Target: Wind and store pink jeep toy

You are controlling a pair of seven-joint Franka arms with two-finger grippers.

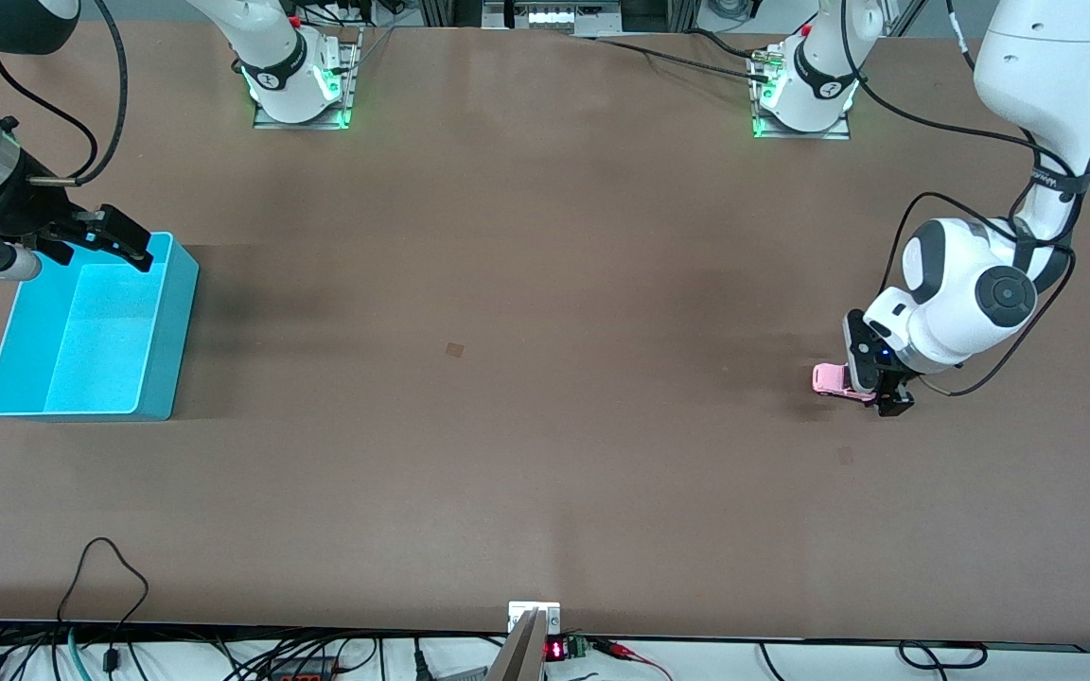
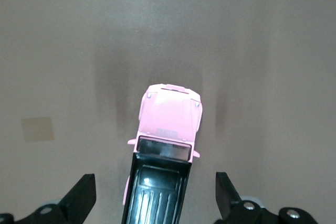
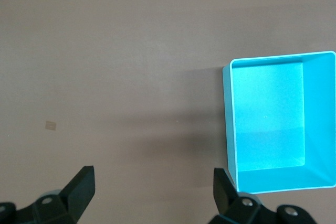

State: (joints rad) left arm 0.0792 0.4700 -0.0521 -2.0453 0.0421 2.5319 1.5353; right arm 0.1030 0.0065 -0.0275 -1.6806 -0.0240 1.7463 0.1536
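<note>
The pink jeep toy stands on the brown table toward the left arm's end. In the left wrist view its pink hood shows ahead of a black ribbed roof. My left gripper is low over the jeep's rear, open. Its fingers straddle the black roof with a gap on each side, touching nothing. My right gripper hangs open and empty over the table beside the bin's corner that lies toward the robots' bases; the right wrist view shows its fingers over bare table.
An empty cyan bin stands at the right arm's end of the table, its wall close beside the right gripper. A black cable loop and a small mount lie at the table's edge nearest the front camera.
</note>
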